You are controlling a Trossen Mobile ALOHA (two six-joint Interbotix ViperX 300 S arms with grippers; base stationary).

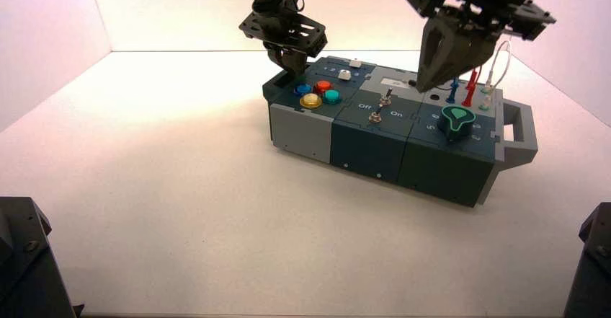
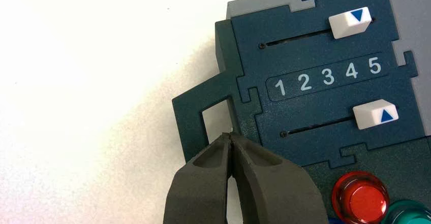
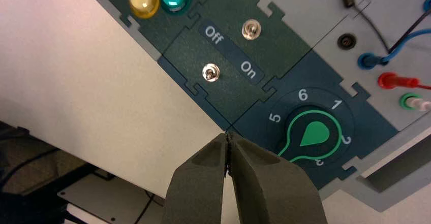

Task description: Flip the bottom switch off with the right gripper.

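Left gripper (image 2: 231, 142): parked over the box's (image 1: 367, 152) left end, fingertips down inside the teal handle loop by the sliders. Fingertips pressed together, holding nothing. Idle.

Box position: on the white tabletop (image 1: 180, 210), right of centre and toward the far edge, turned slightly askew.

Coloured buttons (image 1: 317, 93): cluster of blue, red, yellow and teal on the box's left section. Not involved.

Bottom switch (image 3: 210, 73): small silver toggle in the dark teal middle panel, the one of the pair nearer the box's front edge. "Off" and "On" lettering lies between it and the second toggle (image 3: 251, 29). Lever lean: cannot tell.

Right gripper (image 3: 228, 141): raised above the box's right part, over the seam between switch panel and green knob (image 3: 315, 135). Fingertips closed to a point, nothing between them. Well apart from the switch, no contact.

Step in hand: approach, by my reading. Flip not yet made.

Next move calls for: lowering and shifting toward the front toggle, bringing the closed tip against the lever on its "On" side, then a short push toward "Off". The twin toggle sits near, so the line of travel must stay clear of it.

Views compared: high view gives both arms' height over the box and the wires (image 1: 468, 87) at the right rear. Right wrist view best shows the lettering and the tip's offset from the toggle. Left wrist view alone shows slider numbering 1 to 5.
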